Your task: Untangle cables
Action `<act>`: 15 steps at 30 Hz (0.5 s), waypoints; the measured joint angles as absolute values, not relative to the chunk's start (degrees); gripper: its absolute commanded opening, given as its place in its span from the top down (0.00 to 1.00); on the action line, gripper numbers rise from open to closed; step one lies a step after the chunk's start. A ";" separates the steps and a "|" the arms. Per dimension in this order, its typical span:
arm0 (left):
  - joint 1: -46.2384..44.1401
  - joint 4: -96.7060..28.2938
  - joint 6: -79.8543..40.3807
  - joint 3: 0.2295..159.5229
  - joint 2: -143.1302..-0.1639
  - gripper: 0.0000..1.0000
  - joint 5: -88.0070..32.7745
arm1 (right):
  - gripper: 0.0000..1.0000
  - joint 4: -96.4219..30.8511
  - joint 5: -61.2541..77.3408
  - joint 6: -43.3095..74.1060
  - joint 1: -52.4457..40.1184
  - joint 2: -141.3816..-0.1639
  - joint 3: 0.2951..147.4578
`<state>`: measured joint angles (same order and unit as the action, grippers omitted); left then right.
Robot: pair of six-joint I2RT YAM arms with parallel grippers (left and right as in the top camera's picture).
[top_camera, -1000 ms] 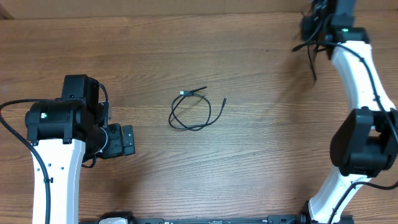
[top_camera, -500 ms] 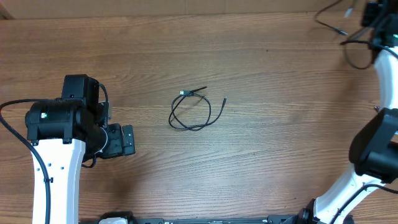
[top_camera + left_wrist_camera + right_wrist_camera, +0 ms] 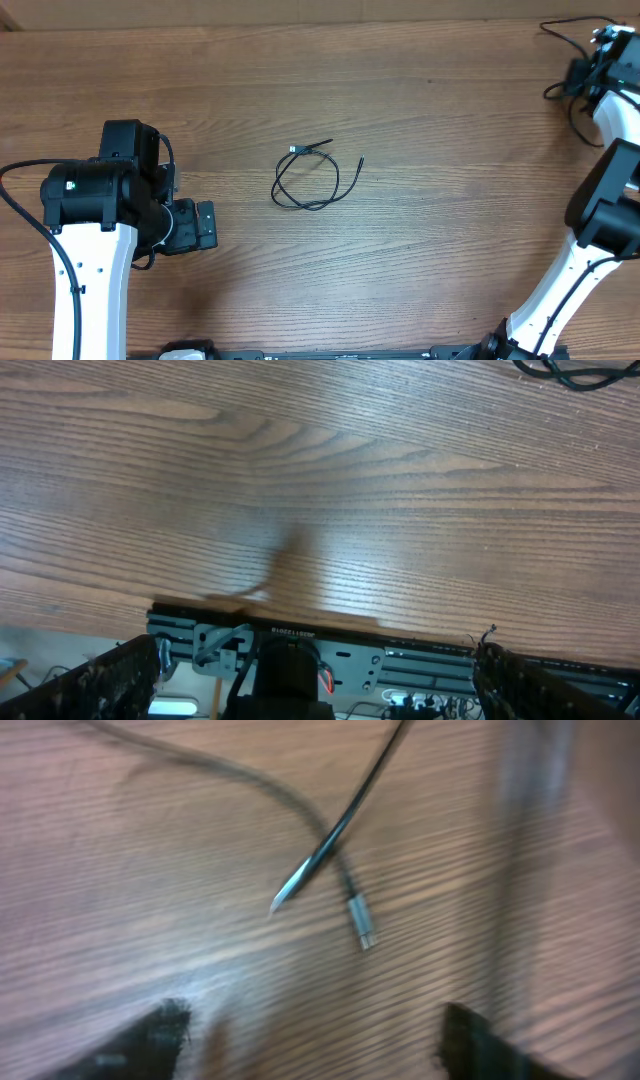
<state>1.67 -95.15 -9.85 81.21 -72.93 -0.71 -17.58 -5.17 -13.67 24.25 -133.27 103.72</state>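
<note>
Nearest, at left: left gripper [image 3: 208,226], fingers wide apart, holding nothing. Farther out, mid-way across: looped cable [image 3: 315,181], lying well apart from both arms. At the far right corner: right gripper [image 3: 310,1032], fingers spread and empty, over second cable [image 3: 335,840], two plug ends lying on the table [image 3: 130,910].

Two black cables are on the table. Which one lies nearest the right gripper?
The cable at the table's far right corner, just ahead of the right gripper. The other, a loose loop, lies mid-table, away from both arms.
</note>
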 measured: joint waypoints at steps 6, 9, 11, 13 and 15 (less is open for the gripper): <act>1.67 -95.18 -9.85 81.21 -72.93 0.00 -0.71 | 0.00 -21.34 -2.26 -10.00 22.74 -133.45 103.72; 1.67 -95.18 -9.85 81.21 -72.93 0.00 -0.71 | 0.00 -22.76 -2.33 -8.97 21.65 -133.45 103.72; 1.67 -95.18 -9.85 81.21 -72.93 0.00 -0.71 | 0.00 -22.83 -5.69 -8.64 20.80 -133.34 103.72; 1.67 -95.18 -9.85 81.21 -72.93 0.01 -0.71 | 0.00 -22.48 -10.85 -8.38 20.01 -133.01 103.72; 1.67 -95.18 -9.85 81.21 -72.93 0.00 -0.71 | 0.00 -22.22 -16.75 -7.18 19.49 -132.07 103.72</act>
<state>1.67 -95.18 -9.85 81.21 -72.93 -0.71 -22.22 -16.75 -7.18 19.49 -132.07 103.72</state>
